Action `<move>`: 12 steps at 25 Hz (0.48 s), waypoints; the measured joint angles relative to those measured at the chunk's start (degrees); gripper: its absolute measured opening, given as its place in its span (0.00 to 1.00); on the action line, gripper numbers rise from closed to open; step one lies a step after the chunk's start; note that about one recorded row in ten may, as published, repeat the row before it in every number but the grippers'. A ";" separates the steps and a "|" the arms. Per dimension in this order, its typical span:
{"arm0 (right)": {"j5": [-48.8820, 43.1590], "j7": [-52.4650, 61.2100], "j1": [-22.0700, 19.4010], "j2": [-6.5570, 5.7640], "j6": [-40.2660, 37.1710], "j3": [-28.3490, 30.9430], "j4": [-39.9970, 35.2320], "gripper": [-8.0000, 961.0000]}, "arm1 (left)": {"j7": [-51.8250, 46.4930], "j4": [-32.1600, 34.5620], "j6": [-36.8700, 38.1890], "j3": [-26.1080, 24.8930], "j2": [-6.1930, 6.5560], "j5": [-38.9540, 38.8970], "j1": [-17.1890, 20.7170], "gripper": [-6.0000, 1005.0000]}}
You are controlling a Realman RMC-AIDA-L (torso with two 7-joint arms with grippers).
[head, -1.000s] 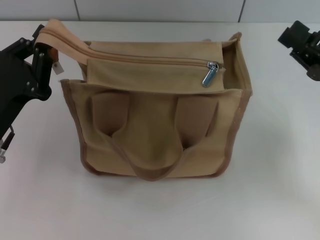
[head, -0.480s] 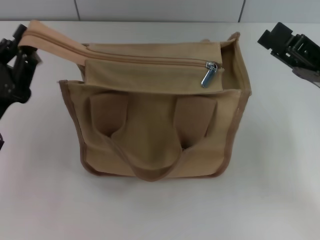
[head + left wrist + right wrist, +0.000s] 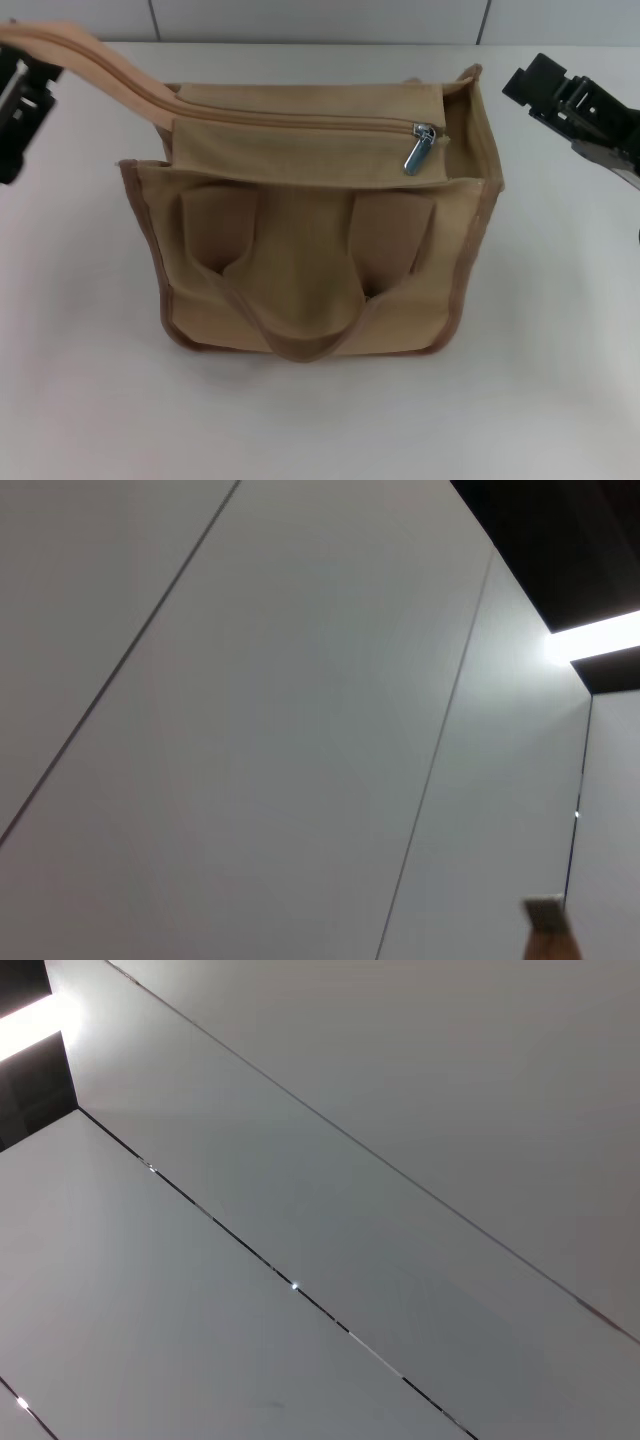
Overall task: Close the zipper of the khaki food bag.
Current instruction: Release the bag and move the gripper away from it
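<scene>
The khaki food bag (image 3: pixel 310 270) stands in the middle of the white table, handles folded down over its front. The zipper (image 3: pixel 300 122) runs along the top panel. Its silver pull tab (image 3: pixel 420 150) hangs near the right end. The track's loose tail (image 3: pixel 90 58) stretches up and left off the bag to my left gripper (image 3: pixel 22 75), which holds it at the picture's left edge. A tan tip of the tail shows in the left wrist view (image 3: pixel 552 945). My right gripper (image 3: pixel 530 85) hovers to the right of the bag, apart from it.
The white table (image 3: pixel 560 330) stretches around the bag on all sides. A grey panelled wall (image 3: pixel 320 18) runs behind the table. The right wrist view shows only wall and ceiling panels.
My left gripper has moved left and up, pulling the zipper tail out with it. My right gripper has moved left toward the bag. The bag and pull tab have stayed put.
</scene>
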 joint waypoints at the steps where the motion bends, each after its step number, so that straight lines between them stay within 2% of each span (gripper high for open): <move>1: -0.17 -0.11 -0.01 0.01 0.06 0.00 0.00 0.85 | -2.08 0.74 0.01 -0.49 0.02 -0.02 -0.15 0.48; 3: -0.24 -0.90 -0.07 0.06 0.09 0.00 0.00 0.85 | -6.56 2.17 -0.73 -1.66 0.17 -0.05 -0.37 0.58; 7: -0.25 -2.42 -0.30 0.08 0.10 0.04 0.00 0.85 | -8.33 2.82 -0.42 -1.89 0.61 -0.05 0.07 0.76; 12: -0.25 -5.43 -0.55 0.22 0.13 0.26 0.13 0.85 | -8.71 3.61 1.45 -3.67 1.08 -5.41 3.16 0.77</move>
